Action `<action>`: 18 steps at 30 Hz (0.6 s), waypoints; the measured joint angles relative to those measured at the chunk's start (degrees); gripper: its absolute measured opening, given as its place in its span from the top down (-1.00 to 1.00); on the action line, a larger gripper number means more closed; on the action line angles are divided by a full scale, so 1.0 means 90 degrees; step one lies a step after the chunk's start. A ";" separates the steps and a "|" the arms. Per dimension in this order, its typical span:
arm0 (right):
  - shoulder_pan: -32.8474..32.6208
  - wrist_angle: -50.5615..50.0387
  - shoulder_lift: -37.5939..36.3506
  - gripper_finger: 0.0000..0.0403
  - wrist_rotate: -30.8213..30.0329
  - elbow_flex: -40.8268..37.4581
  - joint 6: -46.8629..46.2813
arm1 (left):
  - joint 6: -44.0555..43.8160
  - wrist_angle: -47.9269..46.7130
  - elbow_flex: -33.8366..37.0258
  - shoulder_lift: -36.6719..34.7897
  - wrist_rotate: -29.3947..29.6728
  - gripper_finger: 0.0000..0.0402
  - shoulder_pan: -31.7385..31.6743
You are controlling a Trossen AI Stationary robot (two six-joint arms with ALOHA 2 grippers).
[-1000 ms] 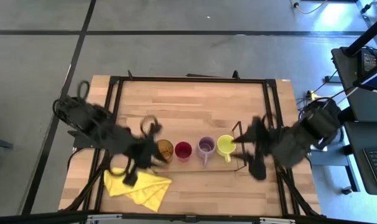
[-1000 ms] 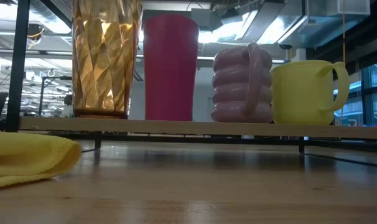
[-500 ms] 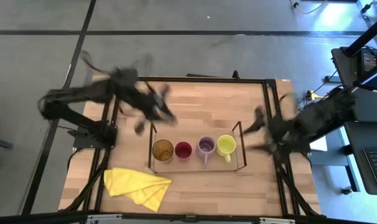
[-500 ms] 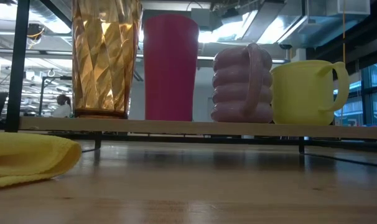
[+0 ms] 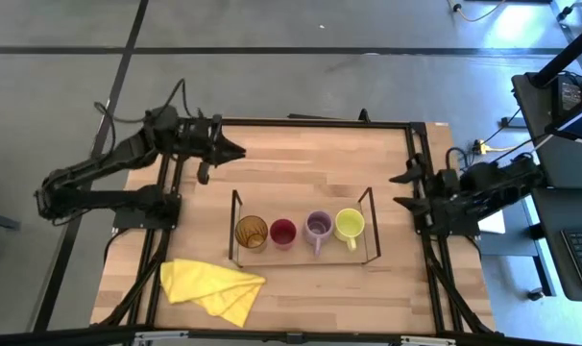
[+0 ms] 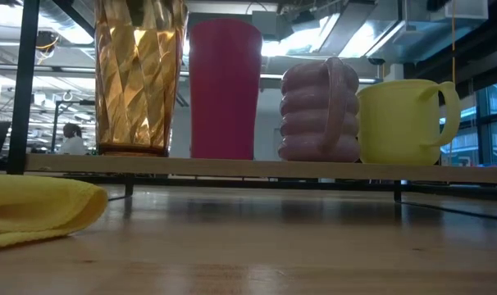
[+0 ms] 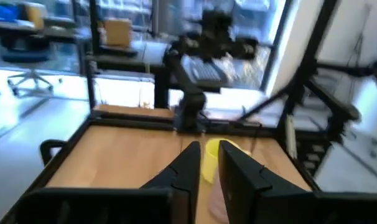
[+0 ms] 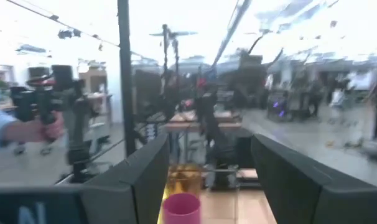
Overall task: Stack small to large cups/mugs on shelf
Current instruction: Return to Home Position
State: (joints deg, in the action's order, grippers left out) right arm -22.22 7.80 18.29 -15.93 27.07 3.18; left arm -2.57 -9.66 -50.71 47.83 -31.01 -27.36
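On the shelf [image 5: 301,253] several cups stand upright in a row: amber tumbler [image 5: 251,232], dark red cup [image 5: 282,232], lilac mug [image 5: 318,227], yellow-green mug [image 5: 349,224]. The low view shows them on the shelf's board [image 6: 257,169]: tumbler [image 6: 140,78], red cup [image 6: 225,90], lilac mug [image 6: 318,111], yellow-green mug [image 6: 400,121]. My left gripper [image 5: 231,151] is shut and empty over the table's far left. My right gripper [image 5: 404,189] is open and empty at the table's right edge, pointing toward the shelf.
A crumpled yellow cloth [image 5: 212,288] lies near the front left of the table, left of the shelf in the low view [image 6: 35,209]. Black frame rails run along the table's edges. A person's hand [image 8: 33,127] holds a camera rig beyond the table.
Both arms have drawn back from the shelf. My left gripper has gone from the amber tumbler down and toward the table's far left. My right gripper has gone from beside the yellow-green mug toward the table's right edge. The cups have stayed in place.
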 joint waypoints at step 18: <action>0.0005 0.1634 -0.2021 -0.13 -0.0062 -0.2927 0.0420 | -0.1850 0.3209 0.4259 -0.2899 0.1569 0.74 0.0015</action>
State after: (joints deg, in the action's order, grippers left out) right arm -22.17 22.51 0.10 -16.49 0.72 6.96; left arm -19.22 19.22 -12.38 21.74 -16.88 -27.22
